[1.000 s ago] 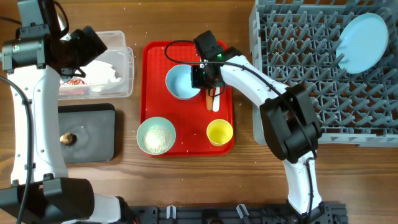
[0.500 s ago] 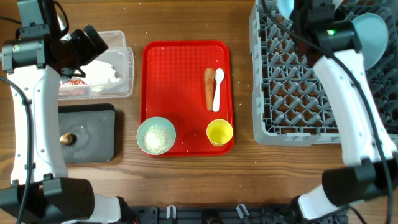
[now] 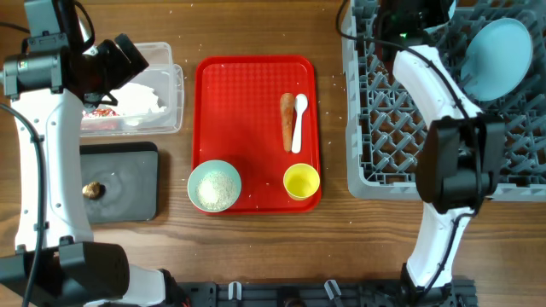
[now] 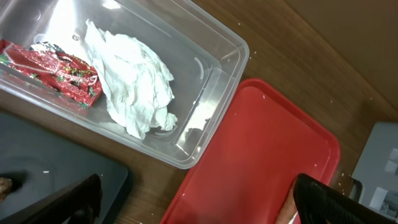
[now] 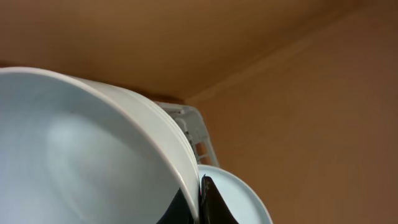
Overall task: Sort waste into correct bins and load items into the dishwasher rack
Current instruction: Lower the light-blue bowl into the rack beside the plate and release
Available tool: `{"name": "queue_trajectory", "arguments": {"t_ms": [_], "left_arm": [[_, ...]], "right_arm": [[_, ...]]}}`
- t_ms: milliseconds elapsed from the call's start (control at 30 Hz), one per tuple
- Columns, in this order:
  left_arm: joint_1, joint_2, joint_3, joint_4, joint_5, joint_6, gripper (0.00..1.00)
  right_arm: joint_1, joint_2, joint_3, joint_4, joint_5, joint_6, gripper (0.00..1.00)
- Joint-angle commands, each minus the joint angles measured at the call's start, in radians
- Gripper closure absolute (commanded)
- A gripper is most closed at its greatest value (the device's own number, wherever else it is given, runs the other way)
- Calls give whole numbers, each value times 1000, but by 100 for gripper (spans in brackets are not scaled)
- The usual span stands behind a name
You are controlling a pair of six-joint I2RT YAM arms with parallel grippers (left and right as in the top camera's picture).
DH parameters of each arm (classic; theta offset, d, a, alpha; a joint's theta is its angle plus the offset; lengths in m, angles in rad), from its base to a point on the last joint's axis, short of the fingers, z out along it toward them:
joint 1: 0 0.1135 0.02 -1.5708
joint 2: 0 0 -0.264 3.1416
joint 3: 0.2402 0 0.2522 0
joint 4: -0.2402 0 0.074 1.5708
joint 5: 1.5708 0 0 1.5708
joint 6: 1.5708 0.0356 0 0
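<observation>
Table mid-sort, both arms up at the far edge.

Left gripper [image 4: 196,186] spread wide above tub [image 3: 162,94], which holds napkin [image 4: 134,81] and wrapper [image 4: 56,71]. Black tray [image 3: 128,183] just below the tub, lump [image 3: 93,189] on its left part. On the red tray [image 3: 247,102]: rice bowl [image 3: 214,185] at the near left corner, cup [image 3: 301,181] at the near right, carrot stick [image 3: 287,119] and spoon [image 3: 298,124] side by side above the cup. Right gripper [image 5: 198,202] over the far edge of rack [image 3: 512,145], pinching the rim of held bowl [image 5: 74,162]. Plate [image 3: 497,58] stands tilted in the rack's far right corner.
</observation>
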Motion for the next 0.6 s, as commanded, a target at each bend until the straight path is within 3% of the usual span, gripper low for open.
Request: {"name": "queue_trajectory", "arguments": {"t_ms": [0,367,567], "left_arm": [[3,40,-5,-1,8,5,2],[3,55,-5,0,8,5,1],[3,55,-5,0,8,5,0]], "right_arm": [[-1,39,8,17,32,-121,96],[-2,101,8,11,-11,-119,96],[20,117,8,-82,-37,-121,94]]}}
